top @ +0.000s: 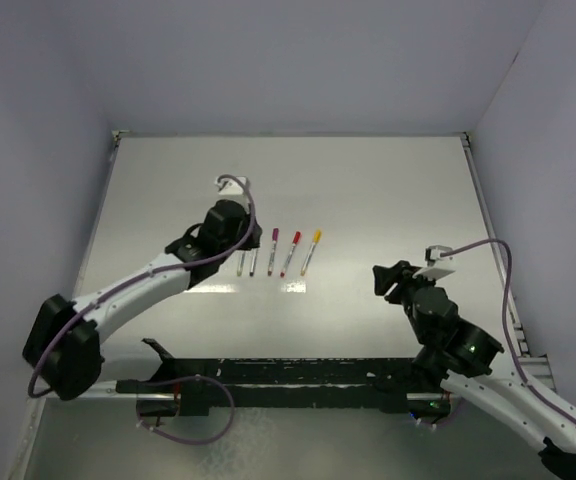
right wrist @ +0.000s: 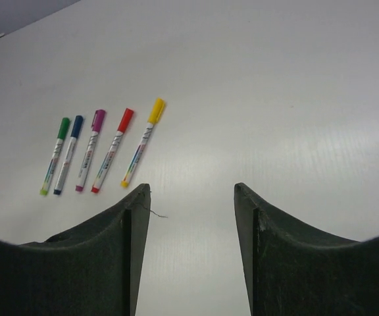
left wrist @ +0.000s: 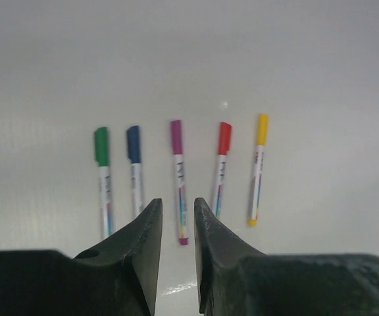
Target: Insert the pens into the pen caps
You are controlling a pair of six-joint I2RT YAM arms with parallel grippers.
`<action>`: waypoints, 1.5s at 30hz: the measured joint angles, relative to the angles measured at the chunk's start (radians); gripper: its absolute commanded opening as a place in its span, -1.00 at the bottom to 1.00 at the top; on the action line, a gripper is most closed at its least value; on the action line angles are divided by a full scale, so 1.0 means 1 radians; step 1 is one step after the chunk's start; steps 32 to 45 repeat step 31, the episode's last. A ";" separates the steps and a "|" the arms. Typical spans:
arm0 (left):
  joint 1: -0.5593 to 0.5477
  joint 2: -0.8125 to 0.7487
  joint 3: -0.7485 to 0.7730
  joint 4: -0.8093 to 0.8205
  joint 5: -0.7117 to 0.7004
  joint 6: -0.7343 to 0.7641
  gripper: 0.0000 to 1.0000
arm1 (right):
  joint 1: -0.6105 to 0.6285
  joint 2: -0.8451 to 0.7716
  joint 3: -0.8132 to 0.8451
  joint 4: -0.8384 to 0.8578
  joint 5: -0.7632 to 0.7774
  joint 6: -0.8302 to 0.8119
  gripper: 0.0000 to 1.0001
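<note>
Several pens lie side by side on the white table, each with its pen cap on the far end. In the left wrist view they run green cap [left wrist: 101, 145], blue cap [left wrist: 133, 143], magenta cap [left wrist: 176, 136], red cap [left wrist: 224, 137], yellow cap [left wrist: 262, 128]. The magenta pen [left wrist: 180, 191] points at the narrow gap of my left gripper [left wrist: 177, 201], which hangs above the row's near ends, slightly open and holding nothing. My right gripper [right wrist: 191, 186] stands half open and holding nothing over bare table, well to the right of the row [right wrist: 137, 148].
The white table [top: 388, 200] is walled at the back and both sides. A black rail [top: 298, 375] with the arm bases runs along the near edge. The left arm [top: 138, 290] reaches in diagonally from the near left.
</note>
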 measured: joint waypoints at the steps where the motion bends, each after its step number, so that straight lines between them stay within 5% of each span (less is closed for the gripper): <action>1: 0.027 -0.056 -0.037 -0.006 -0.005 0.000 -0.40 | 0.000 -0.021 0.000 -0.024 0.021 0.005 0.13; 11: 0.088 -0.591 -0.164 -0.205 -0.175 -0.017 -0.17 | -0.001 -0.237 0.029 -0.252 0.192 0.039 0.14; 17: 0.088 -0.782 -0.215 -0.331 -0.270 -0.073 -0.08 | -0.003 -0.277 0.043 -0.318 0.218 0.043 0.15; 30: 0.088 -0.867 -0.217 -0.519 -0.391 -0.156 -0.11 | -0.003 -0.209 0.044 -0.334 0.217 0.042 0.23; 45: 0.088 -0.880 -0.217 -0.525 -0.397 -0.158 -0.10 | -0.003 -0.209 0.044 -0.332 0.217 0.041 0.23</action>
